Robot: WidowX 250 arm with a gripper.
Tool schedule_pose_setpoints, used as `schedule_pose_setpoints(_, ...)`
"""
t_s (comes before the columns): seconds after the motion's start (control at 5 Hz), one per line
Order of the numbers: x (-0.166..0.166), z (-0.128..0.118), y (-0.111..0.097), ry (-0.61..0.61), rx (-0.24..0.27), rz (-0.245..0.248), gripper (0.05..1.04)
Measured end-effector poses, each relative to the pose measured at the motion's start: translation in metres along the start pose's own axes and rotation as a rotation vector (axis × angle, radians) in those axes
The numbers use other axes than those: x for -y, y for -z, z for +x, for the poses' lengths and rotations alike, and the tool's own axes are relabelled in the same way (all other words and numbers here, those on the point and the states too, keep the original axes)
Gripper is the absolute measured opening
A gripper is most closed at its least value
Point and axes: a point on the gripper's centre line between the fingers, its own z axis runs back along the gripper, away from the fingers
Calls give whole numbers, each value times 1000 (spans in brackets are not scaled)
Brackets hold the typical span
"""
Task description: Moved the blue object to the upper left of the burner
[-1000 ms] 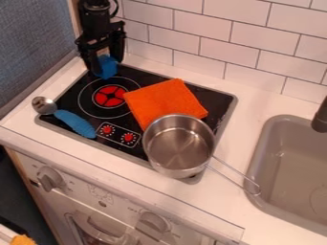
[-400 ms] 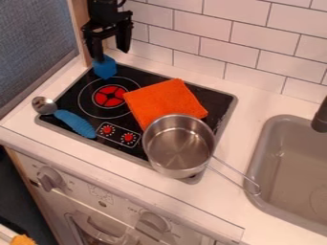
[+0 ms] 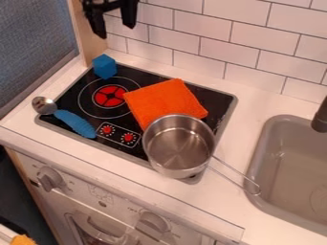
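While the tool [image 3: 115,31] hangs released, a gap separates it from the blue block [image 3: 104,67] at the stovetop's [image 3: 216,98] edge.

No words, numbers or brand can be read for certain. Tiny pale marks ring the two round red dials [image 3: 128,137] on the flat black cooktop [image 3: 67,101]. Faint small print stands on the white plastic oven front [image 3: 76,196], near its round grey right-hand knob [image 3: 153,222], too blurred to spell out.
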Motion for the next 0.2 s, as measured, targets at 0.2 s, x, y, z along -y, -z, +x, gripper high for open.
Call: schedule_pose_setpoints(0.2, 2, -2, 0, 8, 0, 0, 1001)
